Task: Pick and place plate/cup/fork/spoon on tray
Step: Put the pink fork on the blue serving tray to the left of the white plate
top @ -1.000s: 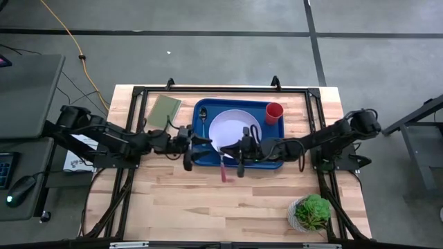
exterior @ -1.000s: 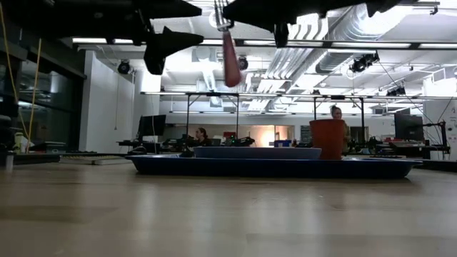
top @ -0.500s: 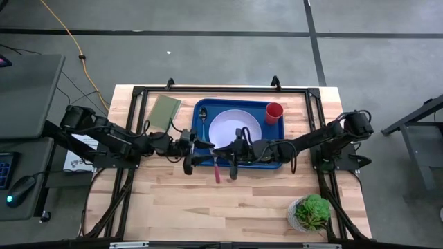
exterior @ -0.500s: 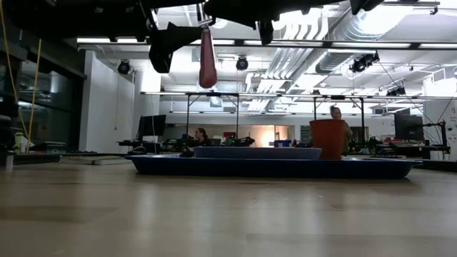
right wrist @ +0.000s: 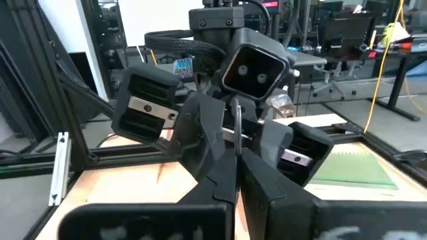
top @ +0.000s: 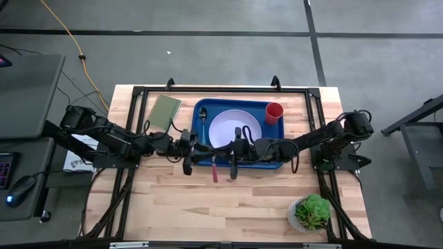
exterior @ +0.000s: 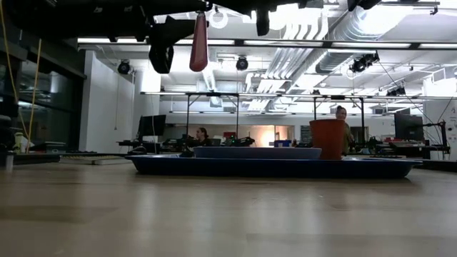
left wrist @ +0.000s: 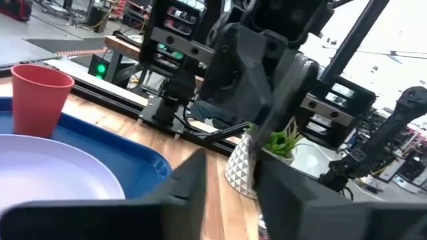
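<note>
The fork (top: 214, 169) with the pink handle (exterior: 199, 43) hangs in the air above the blue tray's (top: 272, 131) near left edge. My right gripper (top: 221, 148) is shut on its metal end. Facing it from the left, my left gripper (top: 205, 147) is open, one finger on each side of the fork's upper part (right wrist: 237, 120). I cannot tell whether they touch it. On the tray are the plate (top: 235, 128), the red cup (top: 274, 112) at the far right corner and the spoon (top: 203, 115) along the left rim. My right gripper pinches the fork's metal end (right wrist: 237, 127) between its two shut fingers, coming level from the table's right. A loop of metal sticks out past the fingertips (right wrist: 227, 175). The fork is lifted clear, and its pink handle (top: 214, 174) slants down toward the near edge.
An olive-green rectangle (top: 163, 111) lies left of the tray. A potted plant (top: 311, 213) stands at the near right corner. Bare wood stretches along the near edge (top: 208, 214). People sit in the room beyond the table (exterior: 341, 113).
My right gripper has carried the fork toward the table's left, up to my left gripper. The fork stays hanging by its metal end, clear of the tray.
</note>
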